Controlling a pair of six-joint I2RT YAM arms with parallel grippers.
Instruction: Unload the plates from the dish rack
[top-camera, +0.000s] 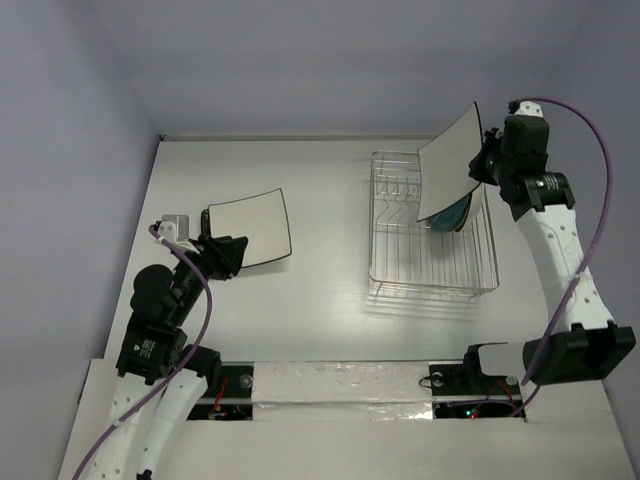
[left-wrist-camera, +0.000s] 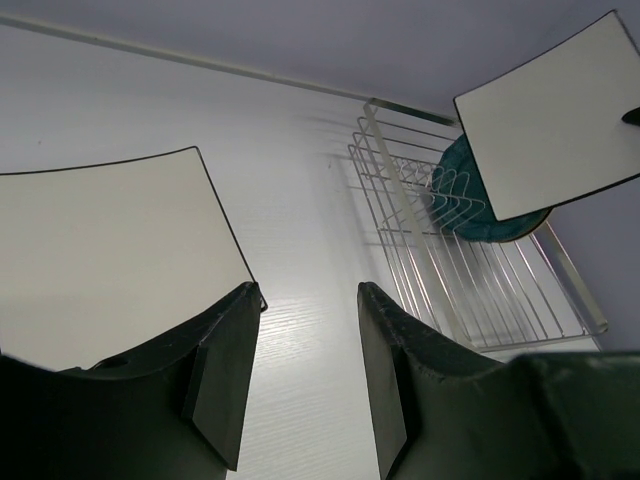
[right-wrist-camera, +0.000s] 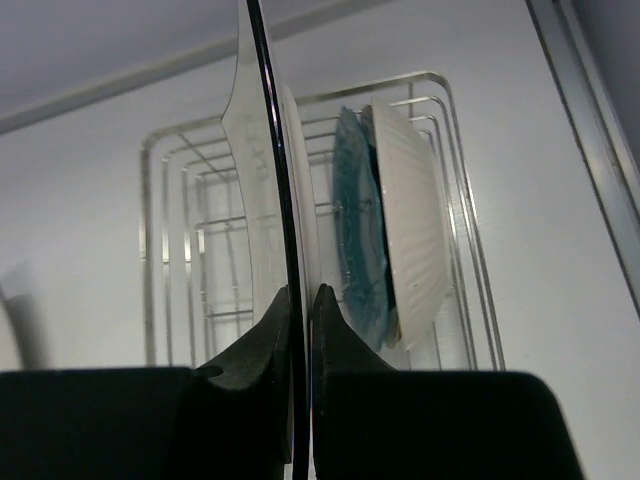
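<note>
The silver wire dish rack stands at the right of the table. My right gripper is shut on the edge of a square cream-white plate with a dark rim and holds it tilted in the air above the rack's far right corner. In the right wrist view this plate is edge-on between my fingers. A round scalloped teal plate stands in the rack below it. Another square cream plate lies flat on the table at the left. My left gripper is open at its near edge.
In the right wrist view a white ribbed plate back stands beside the teal one in the rack. The small grey block left of the flat plate is part of my left arm. The table's back edge meets the wall behind the rack.
</note>
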